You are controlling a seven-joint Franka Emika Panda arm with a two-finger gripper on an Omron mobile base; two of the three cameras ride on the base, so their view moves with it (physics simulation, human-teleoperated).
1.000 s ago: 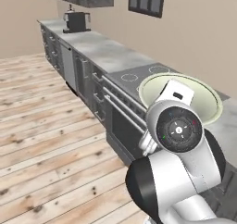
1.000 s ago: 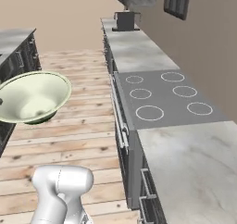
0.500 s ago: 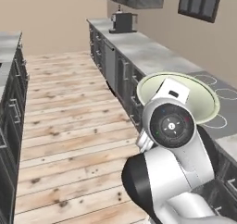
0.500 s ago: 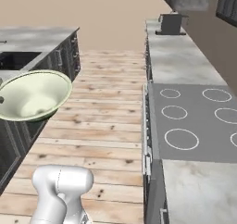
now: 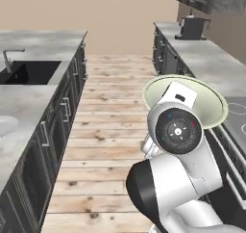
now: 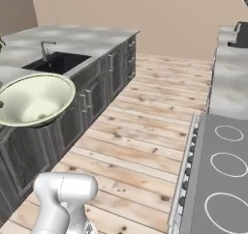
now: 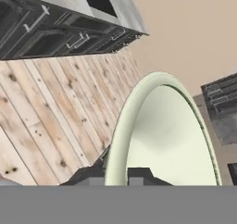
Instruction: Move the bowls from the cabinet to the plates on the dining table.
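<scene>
Pale cream-green round bowl with lighter rim [image 6: 34, 100] is empty and held aloft over the plank floor [image 6: 145, 131], between two grey tabletop runs. The claw [image 7: 115, 174] is clenched on its rim. White arm [image 5: 175, 179] is raised and hides the bowl's lower part in the left base view.

Open aisle between two counter runs

The wooden floor [image 5: 113, 116] lies bare down the middle. The sink counter [image 6: 82, 39] with its faucet [image 6: 44, 48] bounds one side, the cooktop counter [image 6: 225, 131] the other; a coffee machine [image 5: 192, 28] stands far along it.
</scene>
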